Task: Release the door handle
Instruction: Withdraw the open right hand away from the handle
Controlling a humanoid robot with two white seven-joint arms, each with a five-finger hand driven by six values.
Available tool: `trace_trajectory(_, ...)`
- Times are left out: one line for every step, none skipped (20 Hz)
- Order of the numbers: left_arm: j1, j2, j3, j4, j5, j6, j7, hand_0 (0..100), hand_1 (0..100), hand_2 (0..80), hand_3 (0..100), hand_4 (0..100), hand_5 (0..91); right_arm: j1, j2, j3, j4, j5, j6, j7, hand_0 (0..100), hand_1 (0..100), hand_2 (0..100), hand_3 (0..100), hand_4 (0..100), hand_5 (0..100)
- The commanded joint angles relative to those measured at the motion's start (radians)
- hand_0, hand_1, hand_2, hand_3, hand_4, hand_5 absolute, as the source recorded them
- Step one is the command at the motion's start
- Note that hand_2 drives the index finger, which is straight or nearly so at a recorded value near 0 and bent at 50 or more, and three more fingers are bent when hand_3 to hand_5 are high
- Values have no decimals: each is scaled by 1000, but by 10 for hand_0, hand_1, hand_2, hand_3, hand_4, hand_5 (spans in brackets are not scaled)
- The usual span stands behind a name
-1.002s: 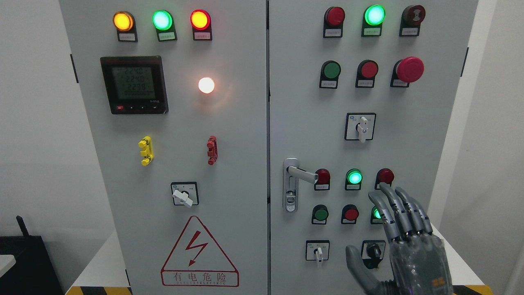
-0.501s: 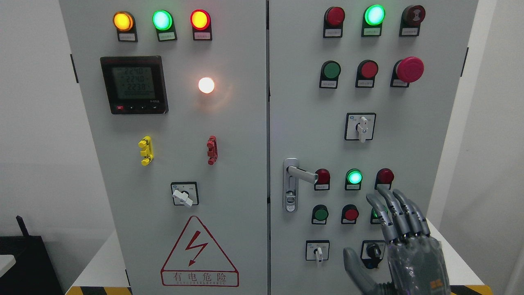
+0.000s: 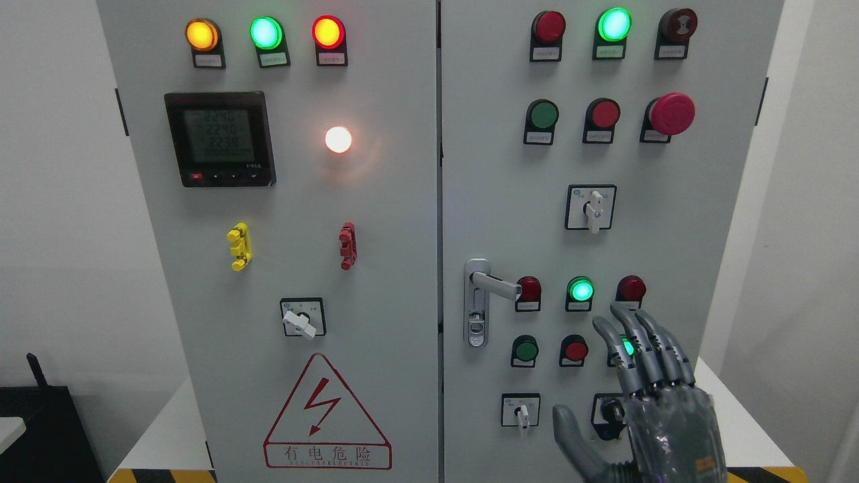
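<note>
The right robot hand (image 3: pixel 647 396) is open, its fingers (image 3: pixel 637 352) straight and holding nothing. The door handle (image 3: pixel 495 284) sits up and to the left of it, well apart, so the letting go looks done. The handle lies level on the closed door (image 3: pixel 510 168). The left hand is out of sight.

digital meter (image 3: pixel 220 139) upper left | red mushroom button (image 3: pixel 672 113) upper right | warning triangle (image 3: pixel 327 416) bottom

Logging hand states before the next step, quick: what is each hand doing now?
Left hand: not in view.
Right hand: open, holding nothing, clear of the door handle.
</note>
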Motion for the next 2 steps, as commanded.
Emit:
trace_trajectory(1, 0, 11, 17, 0, 1, 0, 120, 389, 0, 0, 0, 0, -3, 3, 2, 1, 0, -1, 1, 379, 148, 0, 126, 52, 0)
trace_trajectory(0, 0, 11, 17, 0, 1, 0, 120, 389, 0, 0, 0, 0, -3, 3, 1, 1, 0, -1, 1, 380, 149, 0, 127, 52, 0)
